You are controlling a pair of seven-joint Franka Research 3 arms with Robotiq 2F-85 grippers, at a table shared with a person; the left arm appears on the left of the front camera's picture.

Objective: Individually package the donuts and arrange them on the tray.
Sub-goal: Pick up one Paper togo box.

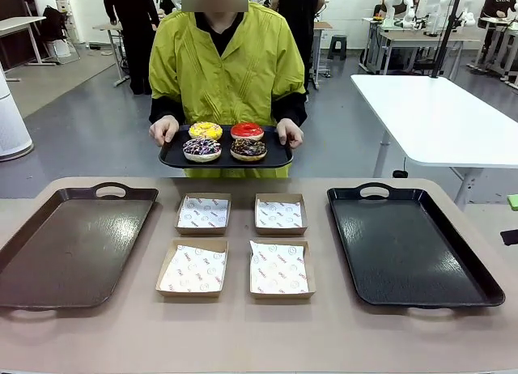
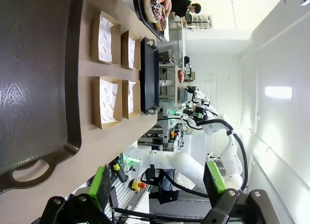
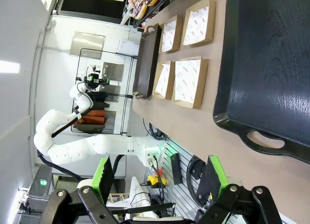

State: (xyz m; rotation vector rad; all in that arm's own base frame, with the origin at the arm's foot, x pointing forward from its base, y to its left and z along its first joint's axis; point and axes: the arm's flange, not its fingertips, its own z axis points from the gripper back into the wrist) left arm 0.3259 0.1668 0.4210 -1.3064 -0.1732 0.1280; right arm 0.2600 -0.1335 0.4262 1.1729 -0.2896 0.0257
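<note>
Nearest, the left gripper [image 2: 157,181] and the right gripper [image 3: 159,176] each hang with jaws spread wide, grasping nothing. On the table lie two big trays, a brown tray [image 1: 73,252] at left and a black tray [image 1: 413,252] at right; which one is meant I cannot tell. Between them sit four paper-lined boxes [image 1: 193,269], two rows of two, all unfilled. At the far side a person holds a small dark tray [image 1: 225,164] bearing the four donuts [image 1: 205,130]. Packaging looks not yet begun; next, one donut likely must reach a box.
</note>
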